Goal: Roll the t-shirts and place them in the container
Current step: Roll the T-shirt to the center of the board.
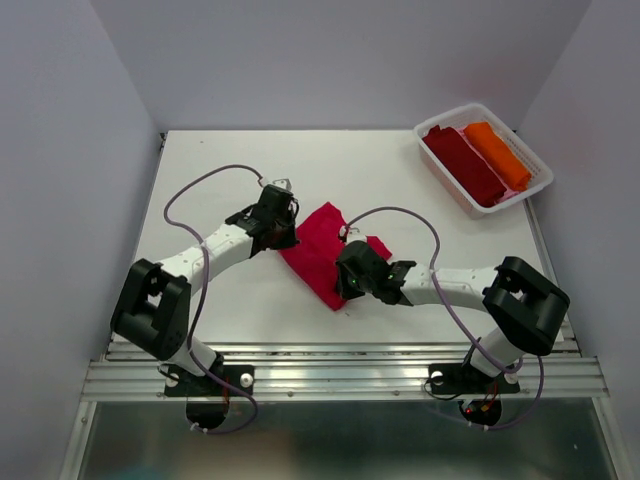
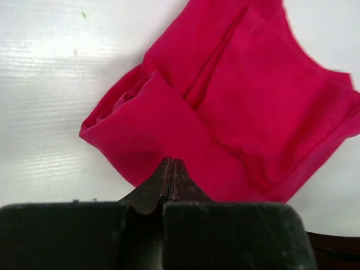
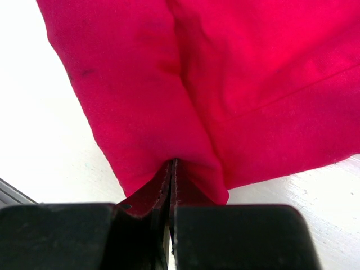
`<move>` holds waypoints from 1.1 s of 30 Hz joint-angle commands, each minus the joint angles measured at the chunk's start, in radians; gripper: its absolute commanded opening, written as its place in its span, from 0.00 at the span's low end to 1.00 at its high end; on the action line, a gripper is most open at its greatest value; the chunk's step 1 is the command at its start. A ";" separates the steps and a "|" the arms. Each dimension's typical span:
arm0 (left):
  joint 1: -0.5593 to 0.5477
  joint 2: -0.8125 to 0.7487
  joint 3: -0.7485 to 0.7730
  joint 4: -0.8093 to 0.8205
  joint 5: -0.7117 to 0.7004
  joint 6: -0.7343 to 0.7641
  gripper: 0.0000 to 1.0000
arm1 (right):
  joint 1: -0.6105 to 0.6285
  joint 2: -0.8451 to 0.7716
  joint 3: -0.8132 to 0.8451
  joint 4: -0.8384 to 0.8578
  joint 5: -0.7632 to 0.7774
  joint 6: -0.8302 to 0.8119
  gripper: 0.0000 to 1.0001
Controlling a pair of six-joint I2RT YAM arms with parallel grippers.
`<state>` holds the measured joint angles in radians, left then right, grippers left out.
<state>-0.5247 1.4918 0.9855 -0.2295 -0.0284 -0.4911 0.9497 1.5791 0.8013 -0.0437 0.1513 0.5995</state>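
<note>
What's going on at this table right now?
Both arms are working on one red t-shirt, which lies partly folded mid-table. The left gripper is shut above its left edge. The right gripper is shut on a bunched fold at its near right side. The shirt is not rolled yet. A maroon shirt and an orange shirt lie rolled in the white basket at the far right.

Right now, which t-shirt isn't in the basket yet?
The bright red t-shirt: it lies on the table, while the maroon t-shirt and orange t-shirt sit rolled in the white basket.
</note>
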 commanded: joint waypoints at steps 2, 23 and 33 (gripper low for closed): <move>0.017 0.051 -0.024 0.061 -0.028 -0.015 0.00 | 0.001 0.013 -0.043 -0.028 0.037 -0.012 0.01; 0.034 0.025 -0.015 0.024 -0.015 -0.043 0.00 | 0.001 -0.099 -0.021 -0.077 0.057 -0.056 0.01; -0.072 -0.019 -0.087 0.053 0.110 -0.116 0.00 | 0.001 -0.081 0.117 -0.025 0.037 -0.047 0.01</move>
<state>-0.5781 1.5066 0.9413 -0.1848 0.0364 -0.5732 0.9497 1.4746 0.8619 -0.1032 0.1871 0.5537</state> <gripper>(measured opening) 0.025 0.015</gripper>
